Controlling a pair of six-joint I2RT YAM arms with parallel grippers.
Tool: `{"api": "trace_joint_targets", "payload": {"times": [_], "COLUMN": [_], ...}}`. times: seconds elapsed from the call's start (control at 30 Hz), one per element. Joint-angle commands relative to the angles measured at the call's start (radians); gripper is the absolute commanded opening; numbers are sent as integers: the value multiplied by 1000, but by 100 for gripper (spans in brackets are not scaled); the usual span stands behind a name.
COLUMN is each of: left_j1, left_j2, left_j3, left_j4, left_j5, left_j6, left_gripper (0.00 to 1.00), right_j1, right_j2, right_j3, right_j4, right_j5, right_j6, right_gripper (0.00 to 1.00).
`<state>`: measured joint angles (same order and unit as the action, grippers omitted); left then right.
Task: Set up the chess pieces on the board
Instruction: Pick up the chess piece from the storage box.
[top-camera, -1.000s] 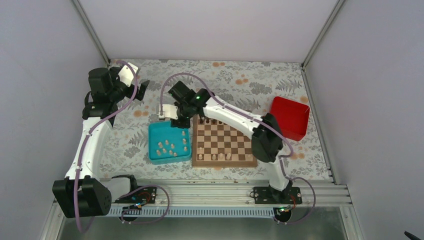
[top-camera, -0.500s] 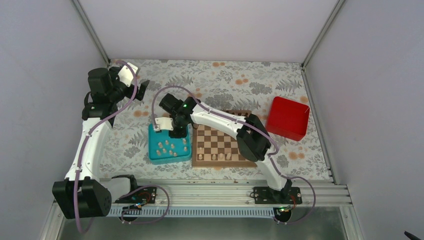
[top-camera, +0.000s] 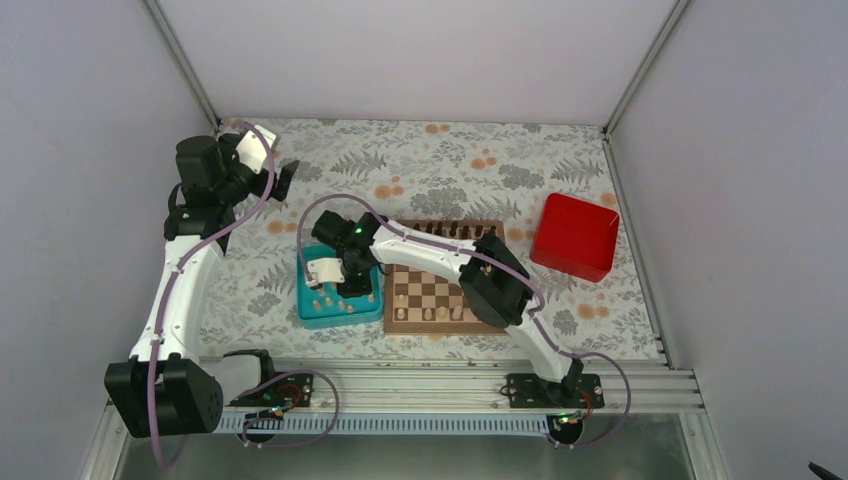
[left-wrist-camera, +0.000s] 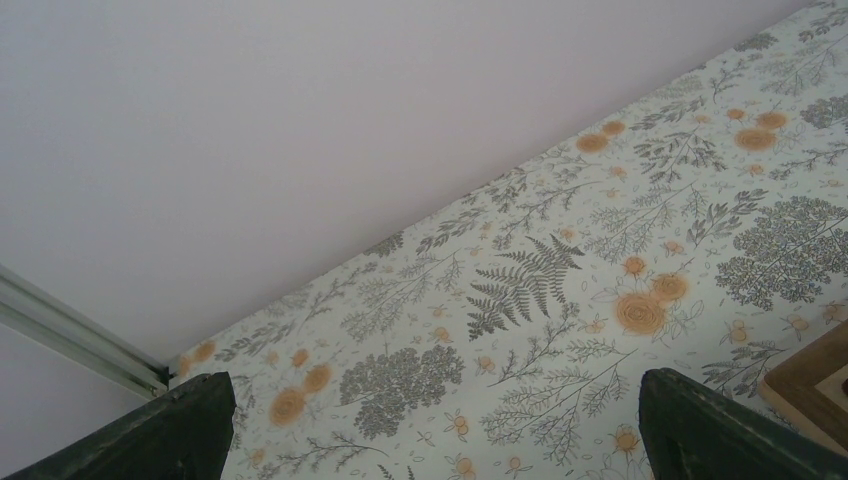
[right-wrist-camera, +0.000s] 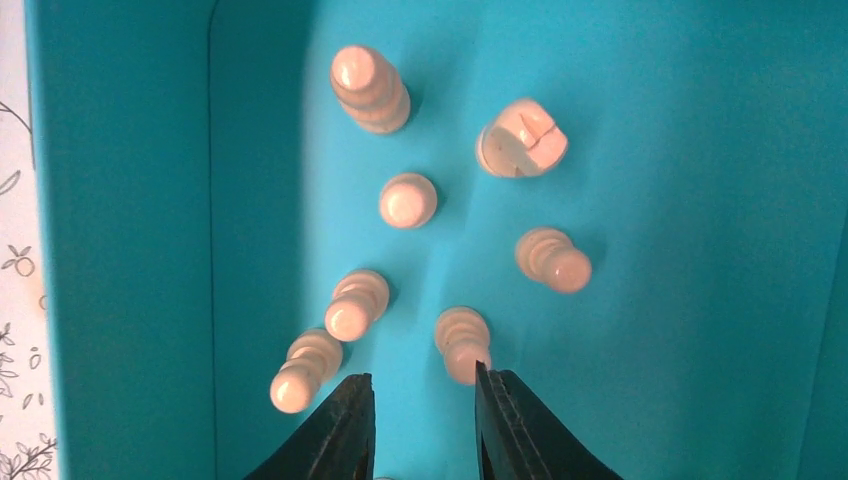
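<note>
Several pale chess pieces (right-wrist-camera: 407, 200) stand and lie in the teal tray (right-wrist-camera: 130, 200). My right gripper (right-wrist-camera: 422, 375) hangs low over them, open by a narrow gap, with nothing between the tips. One pawn (right-wrist-camera: 463, 340) lies just ahead of the right fingertip, another (right-wrist-camera: 305, 368) just left of the left one. In the top view the right gripper (top-camera: 350, 285) is inside the tray (top-camera: 308, 315), left of the board (top-camera: 400, 326). A few pale pieces (top-camera: 443, 313) stand on the board's near rows. My left gripper (top-camera: 285, 180) is raised at the far left, open and empty.
Dark pieces (top-camera: 440, 232) line the board's far row. A red box (top-camera: 573, 235) sits to the right of the board. The left wrist view shows floral tablecloth (left-wrist-camera: 520, 290), the back wall and a board corner (left-wrist-camera: 815, 385).
My right arm has swung from the board's far left corner toward me and down into the teal tray, its jaws narrowing a little. The left arm has not moved.
</note>
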<state>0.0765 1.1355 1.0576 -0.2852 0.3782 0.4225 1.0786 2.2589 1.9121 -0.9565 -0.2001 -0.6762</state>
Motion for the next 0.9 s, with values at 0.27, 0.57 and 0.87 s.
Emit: {"api": "trace_joint_targets", "payload": {"times": [0.27,0.57,0.87], "left_j1": [3,3,3], "left_j2": [-27,-26,-28], "left_j3": [-15,-16,-12], "left_j4": [17,17,15], "left_j5": [23,32,33], "left_j6": [-8,-5,-7], "left_gripper": [100,100,100], "right_j1": [4,3,3], "right_j2": [37,64,50], "right_j3": [-27,-25,-26], "right_j4": [63,63,70], "right_j5": [9,4,5], "right_j6": [3,-1,9], "right_gripper": [29,24,9]}}
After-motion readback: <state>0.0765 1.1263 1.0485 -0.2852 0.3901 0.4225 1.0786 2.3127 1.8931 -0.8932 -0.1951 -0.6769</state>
